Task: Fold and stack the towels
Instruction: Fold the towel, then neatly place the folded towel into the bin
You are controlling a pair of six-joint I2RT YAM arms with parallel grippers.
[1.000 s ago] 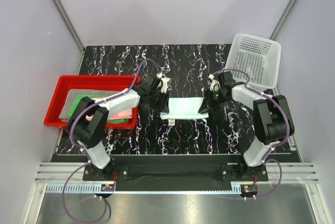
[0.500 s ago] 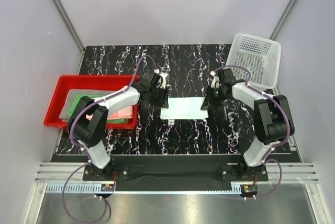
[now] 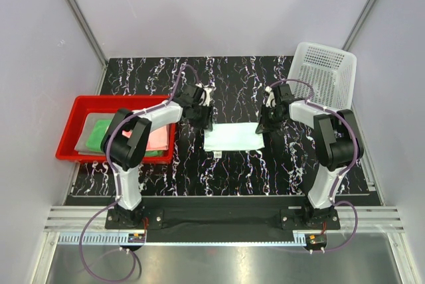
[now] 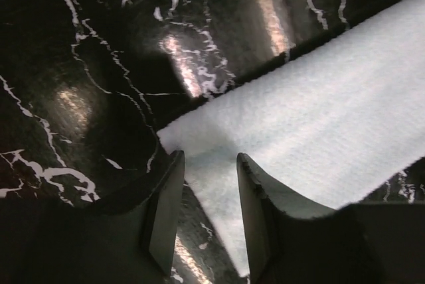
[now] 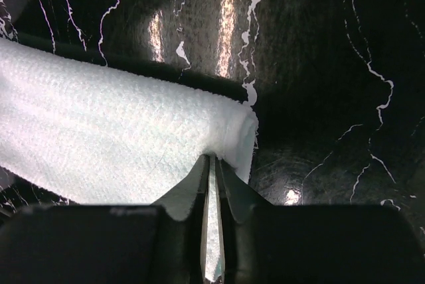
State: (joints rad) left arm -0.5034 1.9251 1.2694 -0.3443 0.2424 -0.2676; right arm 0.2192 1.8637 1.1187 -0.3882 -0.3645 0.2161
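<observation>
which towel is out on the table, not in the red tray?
The pale mint towel, flat on the black table at centre. The bright green towel and the pink towel lie in the red tray.

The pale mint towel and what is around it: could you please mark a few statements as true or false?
1. The pale mint towel lies between the left fingers and the right fingers. True.
2. The left fingers are pressed shut. False: they stand apart, straddling the towel's corner.
3. The right fingers are closed on the towel's edge. True.
4. The red tray sits on the right side. False: it is on the left, with a green towel and a pink towel in it.
5. The white basket stands at the far right corner. True.
</observation>
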